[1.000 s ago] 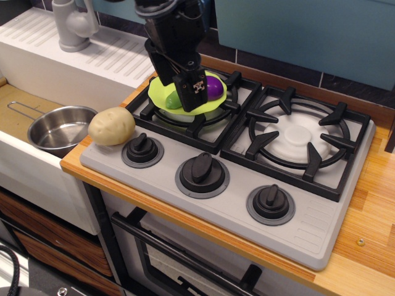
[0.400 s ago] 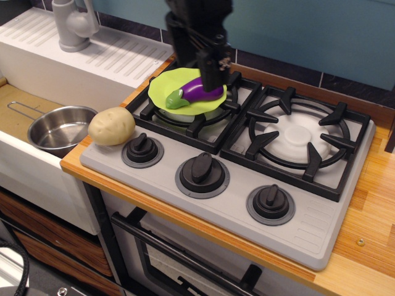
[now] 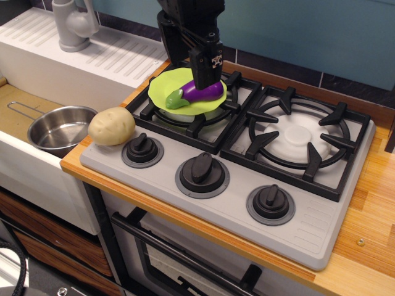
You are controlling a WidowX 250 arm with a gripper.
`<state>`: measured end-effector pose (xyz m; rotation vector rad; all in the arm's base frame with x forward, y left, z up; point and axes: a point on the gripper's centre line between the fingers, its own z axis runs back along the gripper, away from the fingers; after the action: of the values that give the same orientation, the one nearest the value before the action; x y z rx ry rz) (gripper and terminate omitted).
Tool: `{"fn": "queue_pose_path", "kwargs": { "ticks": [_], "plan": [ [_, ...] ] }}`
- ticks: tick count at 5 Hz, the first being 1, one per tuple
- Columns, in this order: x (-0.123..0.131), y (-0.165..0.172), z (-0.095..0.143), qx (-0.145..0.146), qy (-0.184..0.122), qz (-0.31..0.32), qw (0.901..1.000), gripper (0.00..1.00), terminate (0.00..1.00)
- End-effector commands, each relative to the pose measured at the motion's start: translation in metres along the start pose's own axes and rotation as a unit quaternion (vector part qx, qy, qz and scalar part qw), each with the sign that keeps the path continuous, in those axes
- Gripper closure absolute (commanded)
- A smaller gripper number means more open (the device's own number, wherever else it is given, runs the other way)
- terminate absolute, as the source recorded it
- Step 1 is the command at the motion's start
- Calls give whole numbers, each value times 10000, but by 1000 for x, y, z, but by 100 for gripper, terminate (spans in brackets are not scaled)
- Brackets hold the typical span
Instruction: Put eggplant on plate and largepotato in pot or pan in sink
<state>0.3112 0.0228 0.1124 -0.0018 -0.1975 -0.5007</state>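
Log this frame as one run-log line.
eggplant: on plate | largepotato: on stove corner, not in pan | gripper: above eggplant, open | next: potato

Glossy eggplant [image 3: 199,94], shiny steel pan [image 3: 60,128], wooden counter [image 3: 370,185].

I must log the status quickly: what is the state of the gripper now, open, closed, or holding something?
Gripper: above the eggplant lying on the plate, holding nothing; it is open.
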Motion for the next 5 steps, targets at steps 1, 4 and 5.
{"fn": "queue_pose_path", "kwargs": {
  "ticks": [1, 4, 5],
  "plan": [
    [-23, 11, 7, 806, -341, -291, 9957, 0, 0],
    [-52, 42, 12, 1355, -166, -302, 9902, 0, 0],
    [-61, 53, 12, 1338, 322, 154, 9904, 0, 0]
  ]
}}
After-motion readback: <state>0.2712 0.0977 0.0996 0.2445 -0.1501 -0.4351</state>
